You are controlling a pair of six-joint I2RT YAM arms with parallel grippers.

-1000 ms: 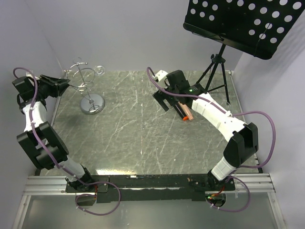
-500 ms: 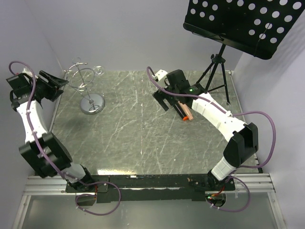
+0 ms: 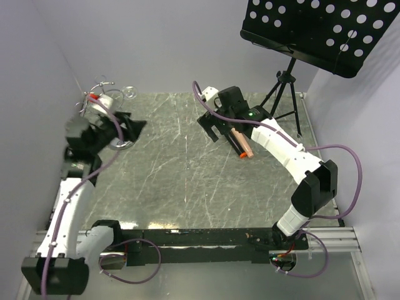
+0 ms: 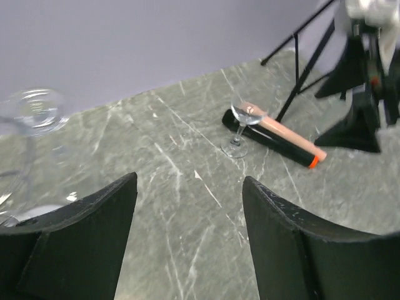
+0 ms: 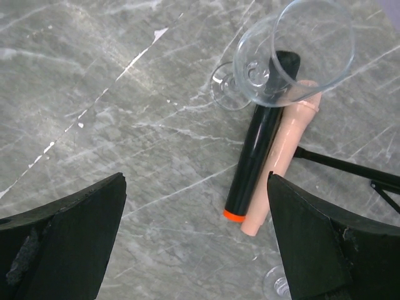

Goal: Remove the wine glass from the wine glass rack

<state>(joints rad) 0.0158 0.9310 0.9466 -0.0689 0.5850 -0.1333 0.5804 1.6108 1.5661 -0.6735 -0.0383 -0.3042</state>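
Pole and base of the wine glass rack lie mostly hidden beneath the left pincer (its wrist view blurs them)

Middle and lower table: bare, open.
Upper left: wine glass rack by the wall.
Upper right: music stand tripod, tube, upright wine glass.

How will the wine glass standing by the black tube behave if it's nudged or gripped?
It probably tips easily: the wine glass carries a wide bowl on a thin stem over a small foot. On the smooth table it may slide a little before tipping. Its clear, thin walls suggest it is light and fragile, so grip it gently.
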